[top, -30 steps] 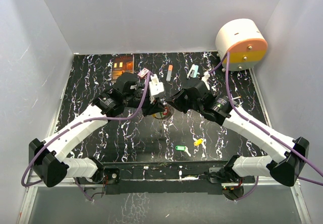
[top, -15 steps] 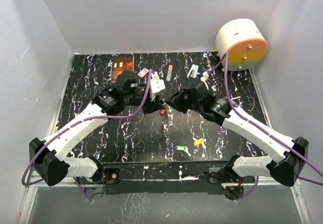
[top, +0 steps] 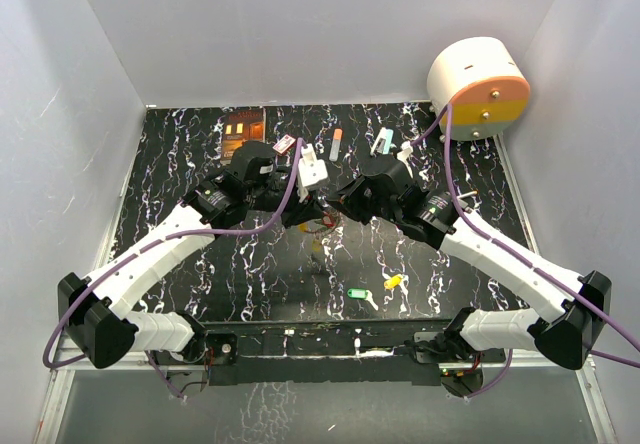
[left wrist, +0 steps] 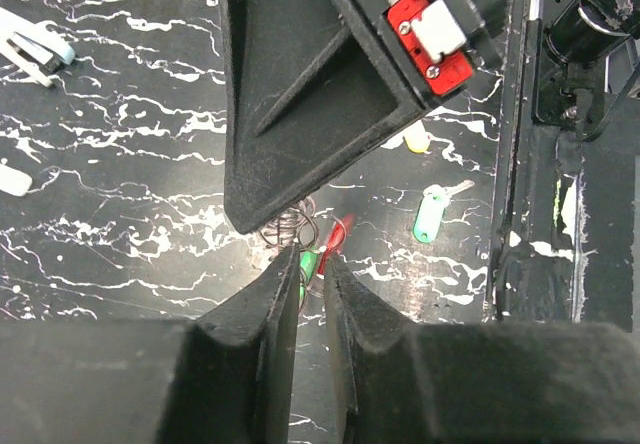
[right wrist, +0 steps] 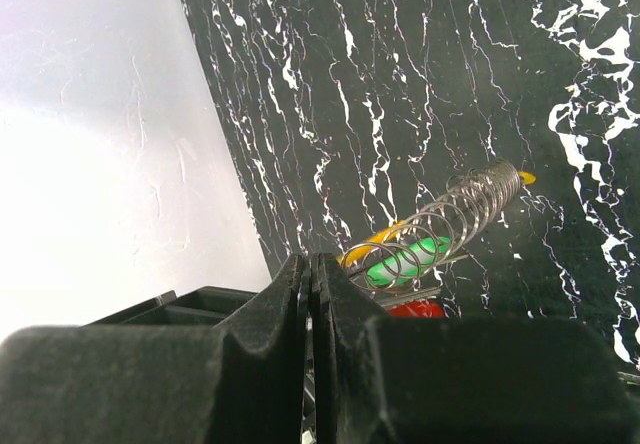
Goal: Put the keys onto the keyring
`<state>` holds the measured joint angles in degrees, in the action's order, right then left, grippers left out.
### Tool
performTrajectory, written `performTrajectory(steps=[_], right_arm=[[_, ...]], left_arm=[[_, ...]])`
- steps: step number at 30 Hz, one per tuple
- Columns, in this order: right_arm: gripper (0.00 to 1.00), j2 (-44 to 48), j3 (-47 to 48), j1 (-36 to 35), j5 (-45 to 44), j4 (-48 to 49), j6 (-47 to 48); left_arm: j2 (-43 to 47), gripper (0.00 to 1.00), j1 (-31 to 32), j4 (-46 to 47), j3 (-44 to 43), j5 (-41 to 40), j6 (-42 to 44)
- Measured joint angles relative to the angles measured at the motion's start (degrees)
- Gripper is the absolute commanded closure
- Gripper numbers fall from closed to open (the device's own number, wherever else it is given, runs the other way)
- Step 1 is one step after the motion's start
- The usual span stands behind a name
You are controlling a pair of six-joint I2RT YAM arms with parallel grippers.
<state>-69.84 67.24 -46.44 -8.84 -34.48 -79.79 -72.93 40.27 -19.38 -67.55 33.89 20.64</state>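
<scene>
1. Keyring (right wrist: 450, 219): a silvery wire coil joined to a smooth orange curved piece. It sits between the two claw tips, over the middle of the table (top: 175, 154).
2. Keys, four in all, each with a plastic head. The green key (right wrist: 405, 259) has its head inside the coil, and the red key (left wrist: 335, 239) is beside it. The second green key (left wrist: 430, 214) and the yellow key (left wrist: 415, 142) lie loose on the black, white-veined surface near the front edge.
3. Left claw (left wrist: 312, 261): fingers drawn to a narrow slit, at the red key.
4. Right claw (right wrist: 310, 264): fingers pressed together at the coil's end.
</scene>
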Motion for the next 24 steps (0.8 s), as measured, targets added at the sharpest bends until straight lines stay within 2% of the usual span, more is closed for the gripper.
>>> performTrajectory(steps=[14,16,24], right_arm=[[0.93,0.0,0.0,0.0,0.3,0.1,0.0],[0.93,0.0,0.0,0.0,0.3,0.1,0.0],[0.93,0.0,0.0,0.0,0.4,0.2,0.0]], left_arm=[[0.5,0.72,0.0,-2.2,-0.2,-0.5,0.0],[0.5,0.75,0.0,-2.2,-0.3,-0.5,0.0],[0.2,0.97,0.0,-2.2,-0.7,-0.5,0.0]])
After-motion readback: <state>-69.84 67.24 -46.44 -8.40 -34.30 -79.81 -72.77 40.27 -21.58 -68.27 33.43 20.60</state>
